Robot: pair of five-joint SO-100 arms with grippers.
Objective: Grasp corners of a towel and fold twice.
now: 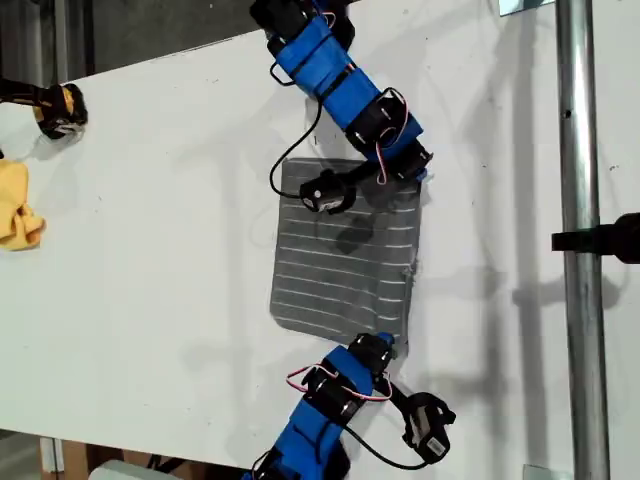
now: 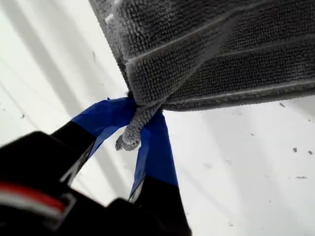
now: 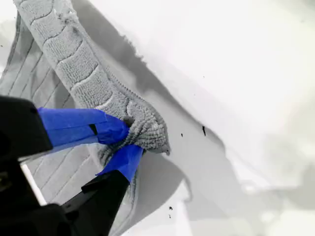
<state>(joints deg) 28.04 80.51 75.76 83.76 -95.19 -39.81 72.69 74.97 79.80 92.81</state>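
Two claws — my first gripper [image 2: 135, 129], my second gripper [image 3: 129, 141] — each pinching one towel [image 1: 345, 255] corner

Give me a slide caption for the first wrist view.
My first claw pinches a corner of the gray striped towel above the white table.

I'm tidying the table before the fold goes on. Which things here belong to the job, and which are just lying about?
Part of the job:
- the gray striped towel
- its corners, one pinched in my first gripper, one in my second gripper

Lying about:
- the yellow cloth at the exterior view's left edge
- the black and yellow object beside it
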